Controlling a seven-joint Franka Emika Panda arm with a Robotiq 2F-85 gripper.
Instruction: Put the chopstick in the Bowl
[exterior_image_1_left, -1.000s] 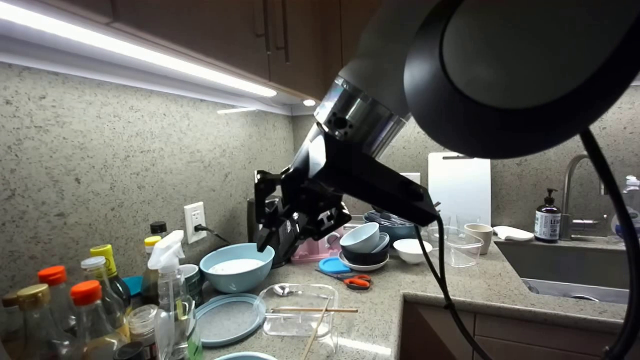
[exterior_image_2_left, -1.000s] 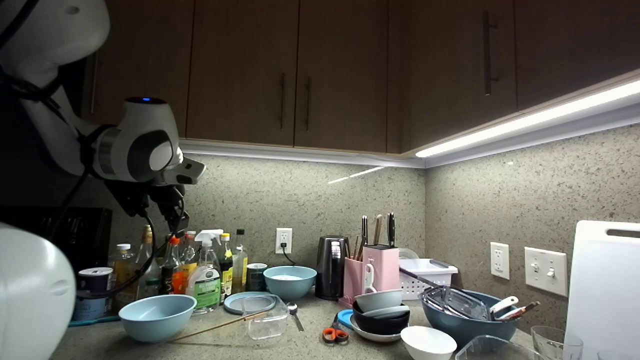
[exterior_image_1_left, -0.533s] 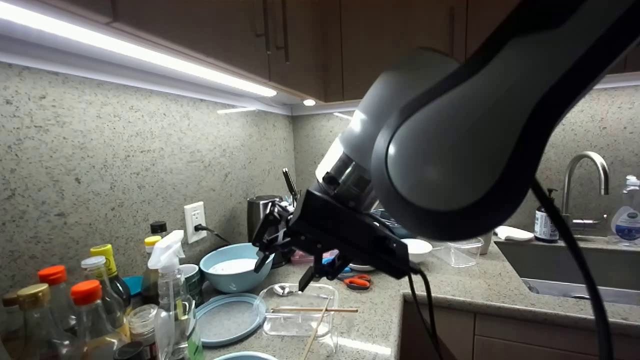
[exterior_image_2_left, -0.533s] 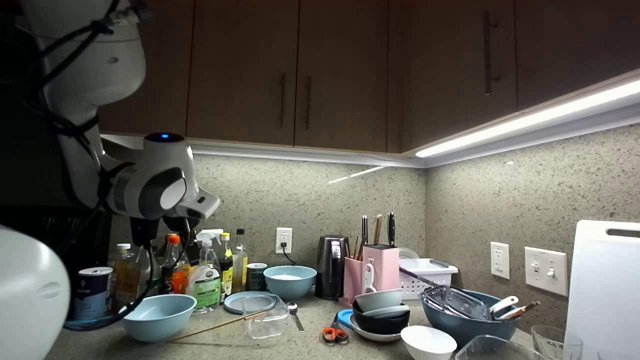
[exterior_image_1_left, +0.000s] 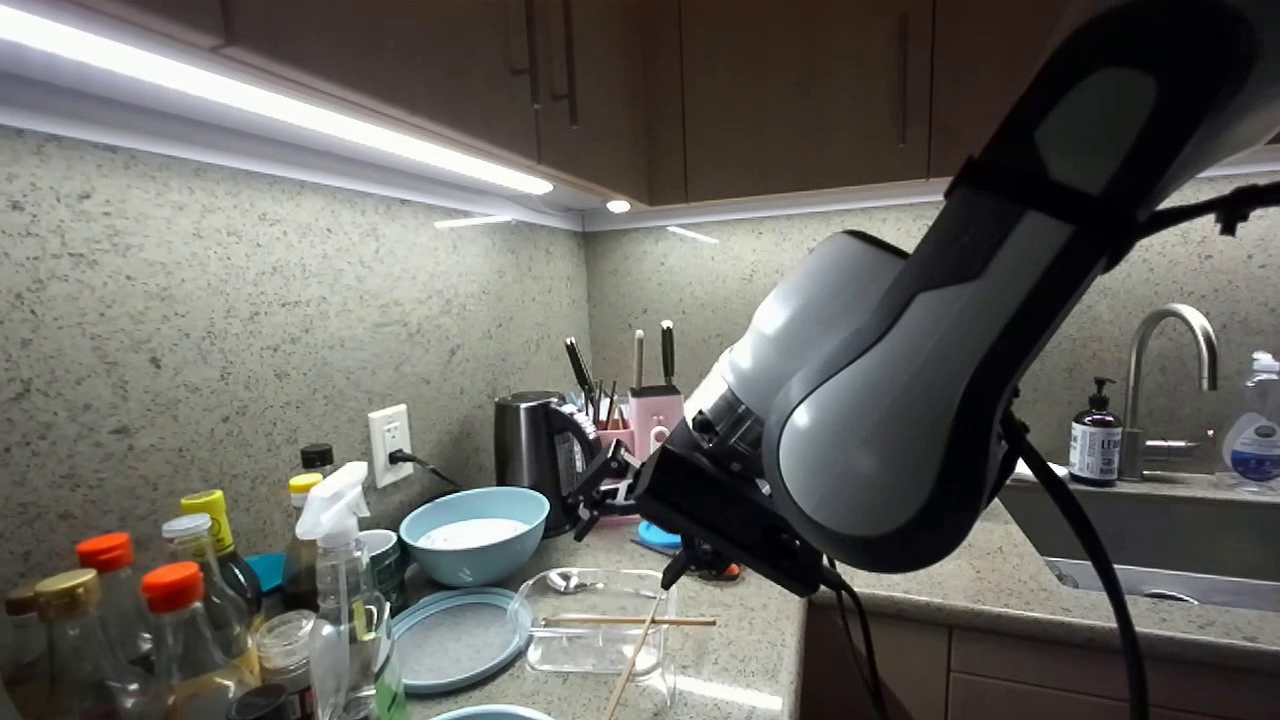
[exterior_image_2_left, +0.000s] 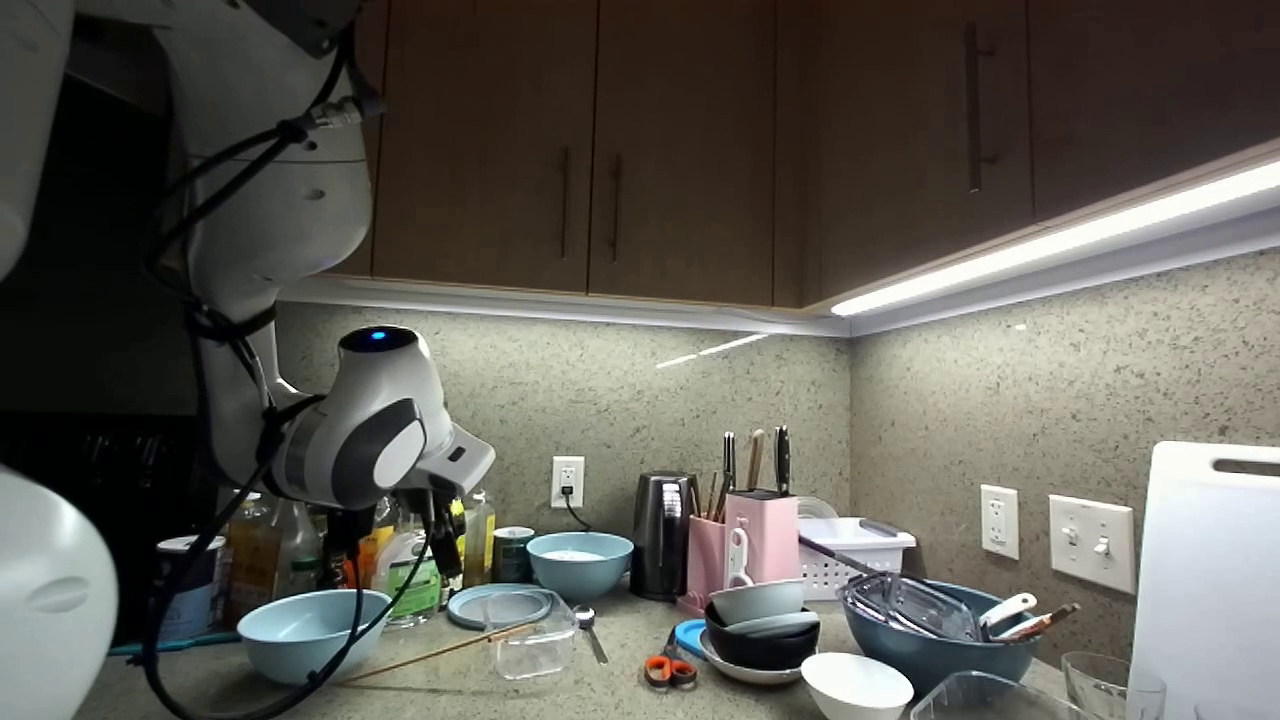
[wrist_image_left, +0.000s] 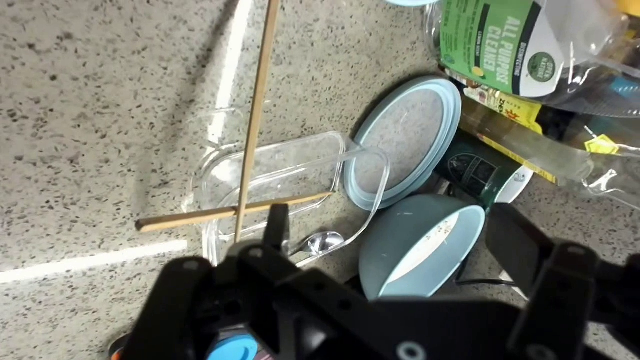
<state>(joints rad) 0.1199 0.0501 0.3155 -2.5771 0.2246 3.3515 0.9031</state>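
Two thin wooden chopsticks cross over a clear plastic container (wrist_image_left: 340, 137) on the counter. A long chopstick (wrist_image_left: 256, 115) leans across its rim, and a second chopstick (wrist_image_left: 185, 217) lies crosswise beneath it. My gripper (exterior_image_1_left: 625, 553) hangs above the container's far side with its fingers spread wide. In the wrist view, nothing is held between the fingers (wrist_image_left: 276, 227). A light-blue bowl (exterior_image_2_left: 314, 630) stands by the long chopstick's near end; only its rim (exterior_image_1_left: 490, 713) shows in an exterior view. Another light-blue bowl (exterior_image_1_left: 475, 555) with white contents stands near the wall.
A spray bottle (exterior_image_2_left: 415, 560) and several sauce bottles line the wall. A round blue lid (exterior_image_1_left: 460, 640) lies beside the container, with a spoon (exterior_image_2_left: 590, 632) close by. Scissors (exterior_image_2_left: 670, 668), stacked dishes (exterior_image_2_left: 762, 625) and a kettle (exterior_image_2_left: 662, 540) stand or lie farther along the counter.
My arm has come down toward the counter, moving rightward in both exterior views. The gripper's fingers have spread wider. Chopsticks, bowls and container have stayed in place.
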